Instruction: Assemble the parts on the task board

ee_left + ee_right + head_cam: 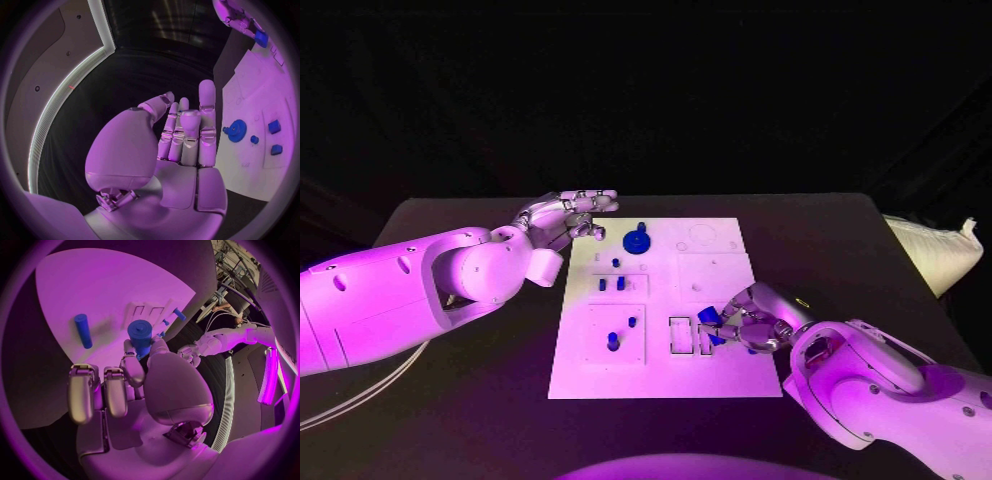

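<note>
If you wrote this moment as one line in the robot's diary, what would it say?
left hand: holds nothing, at the task board's far left corner | right hand: pinches a blue part over the board's near right | blue gear: on the board

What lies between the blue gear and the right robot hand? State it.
In the head view, bare white task board separates the blue gear from the right robot hand, which holds a blue part.

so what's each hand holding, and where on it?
Right hand pinches a blue cylindrical part by its lower end. Left hand holds nothing.
</note>
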`<state>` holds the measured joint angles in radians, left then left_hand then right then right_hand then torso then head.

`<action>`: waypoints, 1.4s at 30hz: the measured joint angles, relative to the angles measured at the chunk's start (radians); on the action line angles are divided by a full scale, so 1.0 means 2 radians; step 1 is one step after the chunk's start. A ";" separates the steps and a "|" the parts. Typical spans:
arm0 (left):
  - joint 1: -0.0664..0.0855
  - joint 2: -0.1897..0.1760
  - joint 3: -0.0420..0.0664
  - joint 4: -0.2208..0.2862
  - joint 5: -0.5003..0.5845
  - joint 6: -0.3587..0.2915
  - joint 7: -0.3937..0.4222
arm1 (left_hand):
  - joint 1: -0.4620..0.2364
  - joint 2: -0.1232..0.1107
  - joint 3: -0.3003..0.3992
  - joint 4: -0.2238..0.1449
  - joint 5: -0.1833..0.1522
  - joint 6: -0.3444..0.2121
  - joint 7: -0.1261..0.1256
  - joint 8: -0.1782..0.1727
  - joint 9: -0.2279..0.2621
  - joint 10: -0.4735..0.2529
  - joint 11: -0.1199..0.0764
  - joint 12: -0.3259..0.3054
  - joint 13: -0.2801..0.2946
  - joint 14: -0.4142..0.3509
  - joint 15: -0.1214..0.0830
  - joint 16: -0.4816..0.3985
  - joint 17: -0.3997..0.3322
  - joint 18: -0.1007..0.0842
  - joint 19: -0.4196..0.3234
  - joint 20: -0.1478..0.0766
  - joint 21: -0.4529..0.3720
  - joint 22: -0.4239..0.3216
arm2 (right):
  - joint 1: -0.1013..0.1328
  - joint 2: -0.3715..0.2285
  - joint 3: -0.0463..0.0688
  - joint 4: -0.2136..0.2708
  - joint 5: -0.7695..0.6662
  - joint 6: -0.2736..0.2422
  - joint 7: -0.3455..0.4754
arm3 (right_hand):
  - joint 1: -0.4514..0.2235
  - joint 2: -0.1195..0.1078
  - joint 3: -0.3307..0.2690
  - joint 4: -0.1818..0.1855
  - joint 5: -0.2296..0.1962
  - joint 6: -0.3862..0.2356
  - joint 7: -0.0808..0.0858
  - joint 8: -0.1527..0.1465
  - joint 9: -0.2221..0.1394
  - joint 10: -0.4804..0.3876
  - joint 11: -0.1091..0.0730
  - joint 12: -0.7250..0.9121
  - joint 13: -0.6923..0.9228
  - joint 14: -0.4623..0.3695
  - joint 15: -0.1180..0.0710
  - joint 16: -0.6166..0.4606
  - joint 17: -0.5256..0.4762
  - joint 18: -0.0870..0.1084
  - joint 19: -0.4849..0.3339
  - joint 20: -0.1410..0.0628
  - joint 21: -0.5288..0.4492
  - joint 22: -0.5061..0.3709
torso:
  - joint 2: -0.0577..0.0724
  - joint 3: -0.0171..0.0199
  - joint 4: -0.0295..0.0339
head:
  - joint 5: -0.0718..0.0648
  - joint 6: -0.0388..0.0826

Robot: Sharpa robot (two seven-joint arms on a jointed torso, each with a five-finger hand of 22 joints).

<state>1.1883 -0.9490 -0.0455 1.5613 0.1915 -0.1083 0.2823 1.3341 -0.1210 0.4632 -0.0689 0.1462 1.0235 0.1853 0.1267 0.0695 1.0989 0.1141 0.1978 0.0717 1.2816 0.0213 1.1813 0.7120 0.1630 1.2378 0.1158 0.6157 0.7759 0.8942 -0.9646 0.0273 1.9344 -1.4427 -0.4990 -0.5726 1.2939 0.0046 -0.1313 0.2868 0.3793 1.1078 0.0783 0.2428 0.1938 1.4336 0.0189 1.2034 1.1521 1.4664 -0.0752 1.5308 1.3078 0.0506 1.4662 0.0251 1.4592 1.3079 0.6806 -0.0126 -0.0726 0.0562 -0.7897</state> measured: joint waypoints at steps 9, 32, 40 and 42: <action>0.000 0.001 0.000 0.000 0.000 0.000 0.000 | 0.000 0.000 0.000 0.000 0.000 0.000 0.000 0.000 0.000 0.000 0.000 0.000 0.000 0.000 0.000 0.000 0.000 0.000 0.000 0.000 0.000 0.000 | 0.000 0.028 0.000 -0.007 0.021 0.013 -0.001 | -0.013 0.019 -0.011 0.002 0.000 0.002 0.002 -0.002 0.004 -0.005 0.003 0.000 0.022 -0.001 -0.003 0.003 0.000 0.000 0.000 0.000 0.000 0.000 | 0.000 0.0000 0.0004 | 0.001 -0.001; 0.000 0.000 0.000 0.001 0.000 0.001 0.000 | 0.000 0.000 -0.001 -0.001 0.000 -0.002 0.002 0.000 0.000 -0.004 0.000 0.000 0.000 0.000 0.000 0.000 -0.001 0.000 0.000 0.000 0.000 0.000 | 0.000 0.054 0.000 -0.033 0.007 0.035 -0.013 | -0.063 0.010 -0.058 0.002 -0.113 0.015 -0.011 -0.010 0.029 -0.002 -0.002 0.038 0.080 0.001 -0.005 0.002 0.000 0.001 0.000 0.000 0.000 0.000 | 0.000 0.0002 -0.0001 | 0.007 -0.003; 0.000 0.000 0.000 0.001 0.000 0.001 0.000 | 0.000 0.000 -0.001 -0.001 0.000 -0.002 0.002 0.000 0.000 -0.004 0.000 0.003 0.000 0.000 0.000 0.000 -0.001 0.000 0.000 0.000 0.000 0.000 | 0.000 0.055 0.000 -0.036 -0.010 0.029 -0.014 | -0.102 -0.015 -0.063 0.004 -0.160 0.012 -0.009 -0.016 0.036 0.008 -0.015 0.004 0.078 -0.001 -0.005 0.002 0.000 0.001 0.000 0.000 -0.002 0.000 | 0.000 0.0002 -0.0004 | 0.008 -0.003; 0.000 0.000 0.000 0.001 0.000 0.001 0.001 | 0.000 0.000 -0.001 -0.001 0.000 -0.002 0.002 0.000 0.000 -0.004 0.000 0.003 0.000 0.000 0.000 0.000 -0.001 0.000 0.000 0.000 0.000 0.000 | 0.000 0.055 0.000 -0.036 -0.013 0.027 -0.014 | -0.103 -0.016 -0.061 0.003 -0.160 0.012 -0.009 -0.016 0.036 0.008 -0.015 0.004 0.078 -0.001 -0.005 0.002 0.000 0.001 0.000 0.000 -0.002 0.000 | 0.000 0.0002 -0.0004 | 0.009 -0.004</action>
<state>1.1881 -0.9492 -0.0455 1.5641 0.1915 -0.1066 0.2839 1.3341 -0.1210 0.4605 -0.0717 0.1462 1.0198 0.1889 0.1267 0.0695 1.0917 0.1141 0.2033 0.0717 1.2816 0.0213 1.1813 0.7108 0.1629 1.2378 0.1158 0.6157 0.7750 0.8951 -0.8546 0.0271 1.8629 -1.4686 -0.4442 -0.6012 1.0881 -0.0277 -0.2531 0.2938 0.0600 1.1325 0.0609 0.2104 0.2657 1.4491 -0.0108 1.2109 1.3077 1.4641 -0.0843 1.5357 1.3074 0.0522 1.4661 0.0253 1.4543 1.3074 0.6810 -0.0121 -0.0733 0.0738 -0.7969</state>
